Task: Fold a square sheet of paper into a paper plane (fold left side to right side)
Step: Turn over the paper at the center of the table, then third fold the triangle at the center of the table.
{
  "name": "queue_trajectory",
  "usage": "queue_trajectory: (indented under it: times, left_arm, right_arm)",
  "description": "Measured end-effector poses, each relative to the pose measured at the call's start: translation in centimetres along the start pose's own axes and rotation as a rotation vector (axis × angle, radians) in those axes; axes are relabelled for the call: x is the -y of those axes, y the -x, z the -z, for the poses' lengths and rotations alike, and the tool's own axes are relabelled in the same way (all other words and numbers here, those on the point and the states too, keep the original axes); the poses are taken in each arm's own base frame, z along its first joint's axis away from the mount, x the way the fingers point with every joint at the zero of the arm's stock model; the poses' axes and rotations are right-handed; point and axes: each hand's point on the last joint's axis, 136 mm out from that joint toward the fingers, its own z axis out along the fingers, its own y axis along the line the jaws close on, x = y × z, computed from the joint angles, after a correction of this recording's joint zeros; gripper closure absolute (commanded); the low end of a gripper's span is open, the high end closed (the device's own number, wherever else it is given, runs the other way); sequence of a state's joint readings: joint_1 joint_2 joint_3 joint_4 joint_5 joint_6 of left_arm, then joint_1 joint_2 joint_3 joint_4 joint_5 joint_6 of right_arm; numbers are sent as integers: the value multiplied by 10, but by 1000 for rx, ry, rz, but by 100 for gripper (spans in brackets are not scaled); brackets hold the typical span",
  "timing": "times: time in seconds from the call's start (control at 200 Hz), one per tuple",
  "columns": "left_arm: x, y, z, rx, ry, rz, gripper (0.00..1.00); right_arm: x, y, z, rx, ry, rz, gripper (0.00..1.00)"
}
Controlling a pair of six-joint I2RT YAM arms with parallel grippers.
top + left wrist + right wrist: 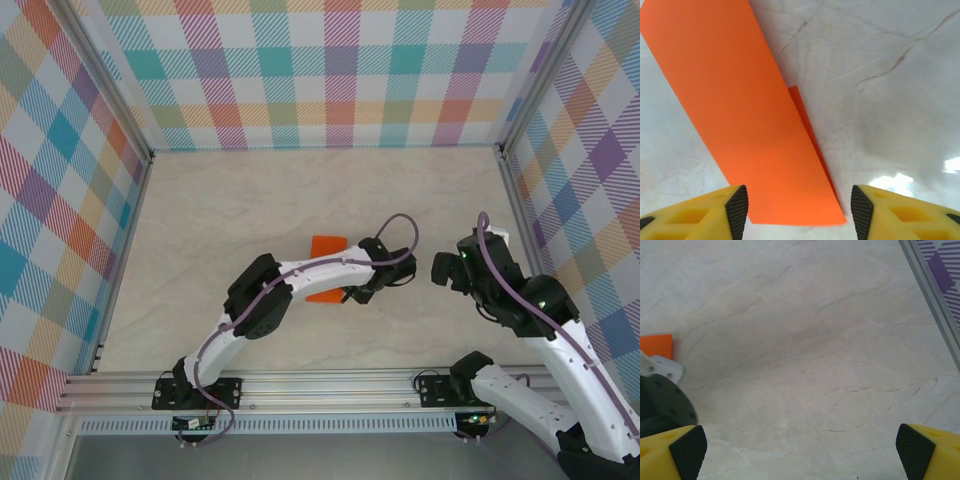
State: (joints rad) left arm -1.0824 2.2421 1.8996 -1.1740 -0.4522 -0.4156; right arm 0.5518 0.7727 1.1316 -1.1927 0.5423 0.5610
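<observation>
Yellow left fingers [737,207] gape astride thin, likely floppy orange paper sheet [740,115] (right fingers [687,450] gape too); best pinched at its near edge.

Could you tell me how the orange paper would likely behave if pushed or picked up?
Probably floppy: the orange paper looks thin and lies flat in two layers. Likely light, so a push could slide it across the glossy table. Flat edges may resist pinching.
</observation>
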Motion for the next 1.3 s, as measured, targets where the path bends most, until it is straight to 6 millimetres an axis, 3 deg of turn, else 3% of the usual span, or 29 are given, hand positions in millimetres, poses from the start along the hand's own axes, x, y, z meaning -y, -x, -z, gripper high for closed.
queue_trajectory:
  times: [0.14, 0.25, 0.38, 0.53, 0.69, 0.83, 1.055, 1.3]
  left_arm:
    - [-29, 3, 26, 50, -194, 125, 30]
    - [-68, 0, 32, 87, -315, 261, 27]
    - [-110, -16, 11, 94, -455, 448, 23]
    - [-136, -31, -22, 86, -602, 630, 22]
    - [-136, -28, -38, 111, -765, 743, 24]
    - [-127, -13, -33, 152, -882, 762, 24]
    - [-121, 1, -35, 177, -941, 774, 24]
    - [-117, 1, -44, 155, -944, 792, 24]
  right_arm:
    - [-8, 2, 1, -5, 36, -4, 0]
    - [-35, 3, -4, -26, 156, 2, 0]
    - [-92, -6, -27, -134, 344, 25, 11]
    - [-174, -30, -88, -324, 543, 28, 24]
    - [-226, -62, -158, -478, 616, 8, 47]
    - [-255, -68, -200, -514, 641, 3, 54]
    - [-284, -47, -237, -457, 643, 25, 58]
    - [-283, -49, -259, -447, 576, 59, 58]
